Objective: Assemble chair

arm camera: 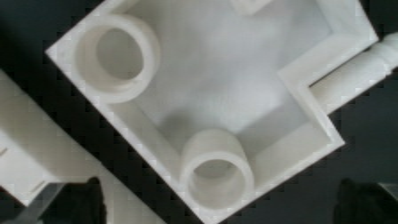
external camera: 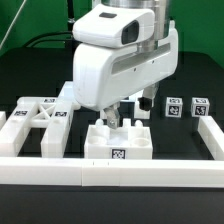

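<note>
A chunky white chair piece [external camera: 118, 142] with raised blocks on top and a tag on its front stands just behind the front rail. My gripper [external camera: 112, 121] hangs directly over it, fingertips at its top. In the wrist view the piece [arm camera: 196, 90] is a recessed slab with two round sockets, and one corner points between my fingers. The gripper [arm camera: 217, 206] is open; the dark fingers [arm camera: 80, 202] stand well apart from that corner on either side. Other tagged chair slabs [external camera: 45, 118] lie at the exterior view's left. Small tagged cubes [external camera: 175, 106] sit at its right.
White border rails run along the front [external camera: 60, 173] and the exterior view's right [external camera: 210, 135]. A white rod-shaped part [arm camera: 356, 70] lies against the slab's edge in the wrist view. My arm's white body hides the table behind the gripper.
</note>
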You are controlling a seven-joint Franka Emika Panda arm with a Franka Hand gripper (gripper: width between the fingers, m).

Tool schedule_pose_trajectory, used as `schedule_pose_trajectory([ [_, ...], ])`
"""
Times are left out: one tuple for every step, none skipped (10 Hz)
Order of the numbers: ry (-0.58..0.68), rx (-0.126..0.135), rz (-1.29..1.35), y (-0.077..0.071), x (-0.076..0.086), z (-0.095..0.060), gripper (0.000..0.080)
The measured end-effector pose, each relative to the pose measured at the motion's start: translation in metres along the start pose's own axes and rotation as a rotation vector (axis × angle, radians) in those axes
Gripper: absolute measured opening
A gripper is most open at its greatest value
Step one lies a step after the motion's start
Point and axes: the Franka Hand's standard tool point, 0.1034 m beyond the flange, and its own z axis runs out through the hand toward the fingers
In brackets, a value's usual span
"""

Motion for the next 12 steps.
schedule_pose_trajectory([
  [-0.001,0.001,0.056,-0.001,0.0,0.001,0.0649],
  [-0.006,0.002,0.231,-0.005,0.003,0.004,0.065],
  [-0.009,0.006,0.357,-0.009,0.005,0.009,0.0649],
  [-0.013,0.015,0.46,-0.013,0.006,0.014,0.0649],
  [-0.015,0.019,0.526,-0.015,0.008,0.016,0.065],
  [-0.013,0.021,0.552,-0.016,0.008,0.016,0.065],
  [-0.009,0.033,0.653,-0.017,0.01,0.016,0.065],
  [-0.006,0.041,0.724,-0.019,0.011,0.016,0.065],
  [-0.006,0.052,0.814,-0.021,0.012,0.017,0.065],
  [-0.018,0.059,0.906,-0.026,0.011,0.024,0.0649],
  [-0.023,0.062,0.932,-0.028,0.01,0.031,0.0649],
  [-0.017,0.06,0.903,-0.027,0.009,0.038,0.065],
])
